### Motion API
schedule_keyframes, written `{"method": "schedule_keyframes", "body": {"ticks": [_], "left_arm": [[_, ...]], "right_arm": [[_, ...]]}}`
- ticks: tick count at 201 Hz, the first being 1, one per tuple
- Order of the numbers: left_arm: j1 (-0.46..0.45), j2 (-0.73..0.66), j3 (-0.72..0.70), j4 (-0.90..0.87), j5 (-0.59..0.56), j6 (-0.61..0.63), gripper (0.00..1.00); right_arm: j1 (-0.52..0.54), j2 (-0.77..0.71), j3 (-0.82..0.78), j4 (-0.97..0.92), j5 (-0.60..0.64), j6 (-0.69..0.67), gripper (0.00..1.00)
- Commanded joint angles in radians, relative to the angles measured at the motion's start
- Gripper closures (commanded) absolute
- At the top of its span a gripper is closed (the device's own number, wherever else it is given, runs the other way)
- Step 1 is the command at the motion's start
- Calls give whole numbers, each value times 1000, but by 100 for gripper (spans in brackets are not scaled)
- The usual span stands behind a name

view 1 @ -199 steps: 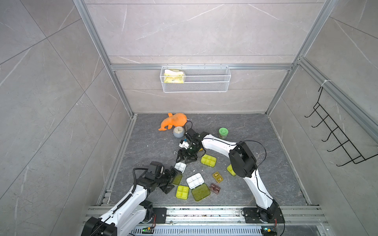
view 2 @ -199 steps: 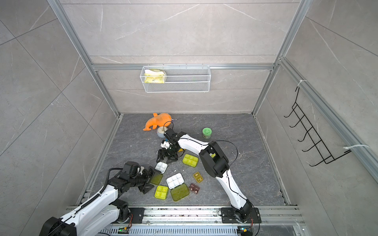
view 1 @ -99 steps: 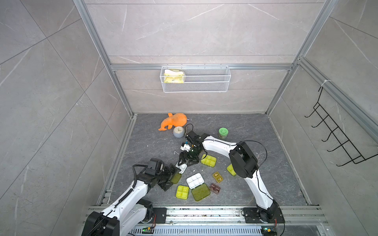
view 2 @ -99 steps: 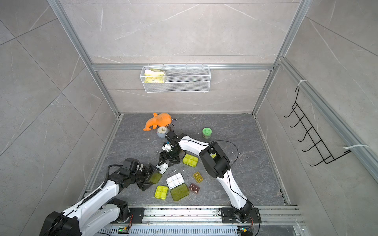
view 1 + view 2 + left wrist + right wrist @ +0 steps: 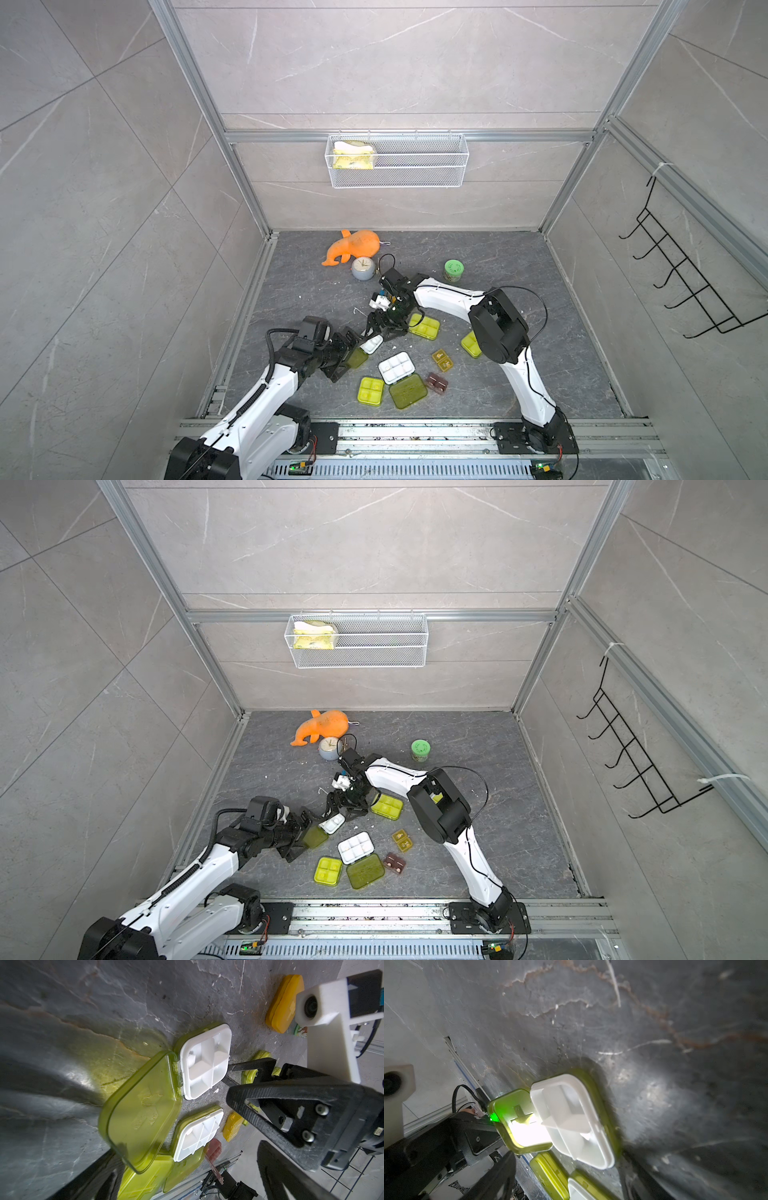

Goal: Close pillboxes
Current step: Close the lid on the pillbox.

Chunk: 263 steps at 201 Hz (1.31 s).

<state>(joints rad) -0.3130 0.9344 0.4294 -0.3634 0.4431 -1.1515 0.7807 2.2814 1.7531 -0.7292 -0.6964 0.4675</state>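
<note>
The left gripper (image 5: 348, 356) stands wide open, its fingers on either side of the opened yellow-green lid (image 5: 356, 358) of a four-cell pillbox (image 5: 371, 344); whether they touch it cannot be told. The right gripper (image 5: 384, 330), jaws also apart and empty, hangs just beside that pillbox's far edge. Near it lie an open six-cell pillbox (image 5: 397, 368), a closed yellow-green pillbox (image 5: 370, 390) and a small amber box (image 5: 442, 360). A green-lidded jar (image 5: 453, 270) stands well apart.
</note>
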Motion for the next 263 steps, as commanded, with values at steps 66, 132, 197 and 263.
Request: {"method": "schedule_keyframes", "body": {"ticks": [66,132,197,263], "left_arm": [[8,116,155,14,11,78,0],[7,201,226,40,31,103,0],[8,306,306,53,60,142,1],[8,403,389,68,95,171,1]], "right_arm": [[10,-68,-16,32,-21,-7,22],[10,-93,-37,54,-15,7,21],[11,-118,-61,76,-3,23,21],[-6,-159,-95,73,23,22,21]]}}
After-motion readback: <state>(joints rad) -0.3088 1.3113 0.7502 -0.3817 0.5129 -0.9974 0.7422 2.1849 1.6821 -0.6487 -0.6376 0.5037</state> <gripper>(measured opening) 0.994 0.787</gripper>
